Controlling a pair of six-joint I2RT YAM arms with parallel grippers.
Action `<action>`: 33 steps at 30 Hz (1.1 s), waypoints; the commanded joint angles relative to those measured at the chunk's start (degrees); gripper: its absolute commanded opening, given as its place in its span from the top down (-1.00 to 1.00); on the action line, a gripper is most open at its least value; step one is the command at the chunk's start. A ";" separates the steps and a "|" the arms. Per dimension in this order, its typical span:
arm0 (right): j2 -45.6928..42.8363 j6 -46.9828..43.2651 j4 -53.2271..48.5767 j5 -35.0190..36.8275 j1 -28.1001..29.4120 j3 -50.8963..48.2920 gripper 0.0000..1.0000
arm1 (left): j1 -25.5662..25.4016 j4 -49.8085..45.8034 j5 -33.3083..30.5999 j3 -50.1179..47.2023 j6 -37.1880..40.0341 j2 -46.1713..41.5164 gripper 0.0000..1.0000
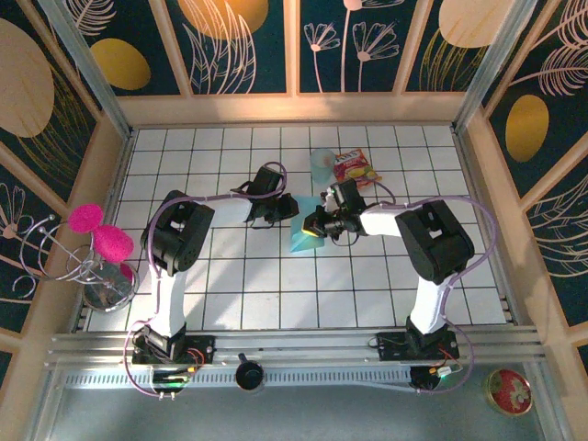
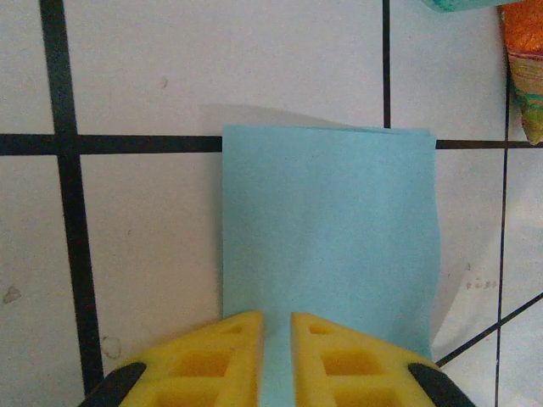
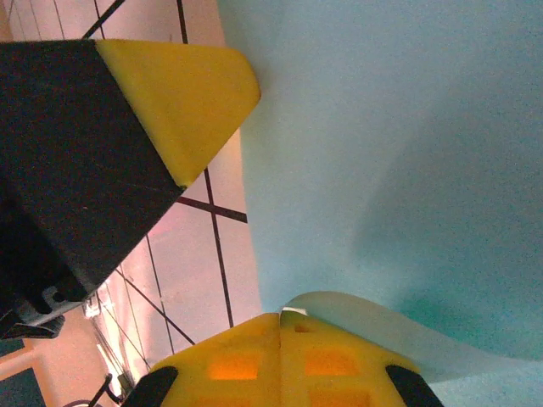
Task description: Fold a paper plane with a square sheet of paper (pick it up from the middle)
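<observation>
The square sheet of paper (image 1: 301, 237) is light teal and lies folded on the white tiles at the middle, between both arms. In the left wrist view the paper (image 2: 331, 229) is a flat upright rectangle. My left gripper (image 2: 277, 315) rests over its near edge, jaws a narrow slit apart with teal showing in the gap. It reaches in from the left in the top view (image 1: 285, 213). My right gripper (image 3: 281, 315) is shut, and a pale curled flap of the paper (image 3: 382, 153) comes out at its tips. The left gripper's yellow fingertip (image 3: 182, 93) touches the paper's edge.
A pale blue cup (image 1: 322, 163) and a red-and-yellow snack packet (image 1: 355, 168) sit just behind the paper; the packet (image 2: 526, 76) also edges the left wrist view. A wire stand with pink pom-poms (image 1: 96, 243) is at the left wall. A black cup (image 1: 248, 374) sits on the front rail.
</observation>
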 commanded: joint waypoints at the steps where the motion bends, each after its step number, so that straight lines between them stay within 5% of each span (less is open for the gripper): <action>1: 1.11 -0.52 -0.52 0.29 0.78 1.43 0.98 | 0.13 -1.33 -0.09 -0.93 -0.07 0.53 0.66; 33: 3.34 -1.21 0.11 -0.50 1.24 3.00 0.97 | 0.06 -0.54 0.43 -1.90 -0.35 0.09 0.65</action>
